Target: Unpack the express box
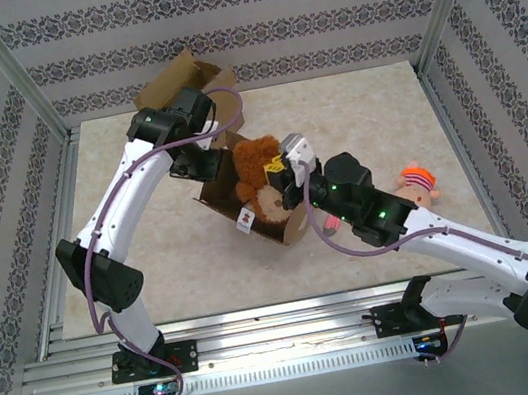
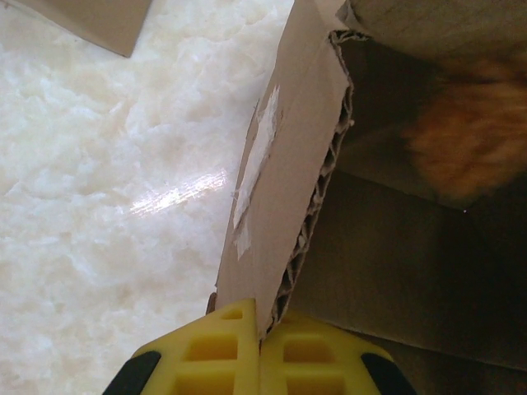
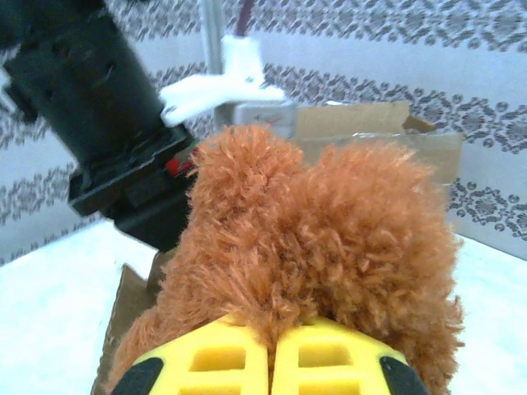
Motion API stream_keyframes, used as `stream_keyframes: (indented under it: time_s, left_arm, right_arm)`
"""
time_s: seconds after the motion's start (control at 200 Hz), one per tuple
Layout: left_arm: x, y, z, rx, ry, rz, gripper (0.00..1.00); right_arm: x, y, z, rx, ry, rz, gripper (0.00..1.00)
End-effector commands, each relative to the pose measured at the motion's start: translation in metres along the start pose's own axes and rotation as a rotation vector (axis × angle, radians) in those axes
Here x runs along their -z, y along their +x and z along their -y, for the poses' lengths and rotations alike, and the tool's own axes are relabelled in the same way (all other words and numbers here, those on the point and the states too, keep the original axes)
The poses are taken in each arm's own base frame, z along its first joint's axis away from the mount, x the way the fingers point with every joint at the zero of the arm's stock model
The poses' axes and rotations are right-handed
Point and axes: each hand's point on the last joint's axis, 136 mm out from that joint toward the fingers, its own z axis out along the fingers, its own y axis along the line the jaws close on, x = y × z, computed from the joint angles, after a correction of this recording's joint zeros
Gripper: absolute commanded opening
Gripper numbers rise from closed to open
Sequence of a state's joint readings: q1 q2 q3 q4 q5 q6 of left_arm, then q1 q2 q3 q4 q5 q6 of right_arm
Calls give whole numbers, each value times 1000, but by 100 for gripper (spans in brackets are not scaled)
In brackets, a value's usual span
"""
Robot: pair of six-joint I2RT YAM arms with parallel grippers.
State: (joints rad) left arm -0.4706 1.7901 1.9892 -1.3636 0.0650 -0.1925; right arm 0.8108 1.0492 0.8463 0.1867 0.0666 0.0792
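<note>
From my station the pale marbled counter [image 1: 154, 267] looks slick, and that is my first worry. The brown corrugated cardboard express box [image 1: 219, 200] sits tilted near the centre with nothing bracing it but my own grip. The left pincer [image 2: 259, 333] is pressed together on the thin edge of one box wall [image 2: 280, 189], at about ten o'clock from the box's middle. If that edge buckles or the tape strip peels, I judge the box will lift or skid along with whatever comes out.

The fluffy brown plush teddy bear [image 1: 257, 170] is half out of the opening, at roughly one o'clock in the box. The right pincer [image 3: 272, 354] is closed into its fur [image 3: 329, 239]. I cannot tell whether it holds stuffing or only pile. A pile-only pinch could slide off, dropping the bear back inside or over the rim.

The two wrists sit close together above the box, so a careless pull risks a knock between them. An open brown cardboard box stands at eleven o'clock, close behind the express box. At three o'clock a small doll with an orange-and-pink striped cap [image 1: 419, 184] lies just beside my right forearm. A wide swing there could sweep it off.
</note>
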Motion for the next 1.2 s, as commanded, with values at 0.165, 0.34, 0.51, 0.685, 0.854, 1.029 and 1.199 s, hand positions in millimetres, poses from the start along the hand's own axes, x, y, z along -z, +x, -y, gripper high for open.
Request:
stream_keyframes:
  time_s: [0.165,0.34,0.51,0.685,0.854,1.029,1.199]
  left_arm:
    - [7,-7,-18,145,57,58,0]
    - [0,-13,-24,243,150,79,0]
    - [-4,-21,-25,342,246,97,0]
    - [-3,-29,-25,418,305,117,0]
    - [8,-43,-17,491,402,157,0]
    - [17,-54,-13,568,477,197,0]
    - [16,-62,-19,688,550,235,0]
  right_arm:
    - [30,-55,37,-218,92,261,0]
    - [52,-69,71,-361,185,348,0]
    - [72,-69,112,-539,268,378,0]
    - [94,-64,147,-663,332,397,0]
    - [114,-48,182,-778,446,356,0]
    - [133,-30,210,-882,500,334,0]
    - [146,-20,228,-932,532,316,0]
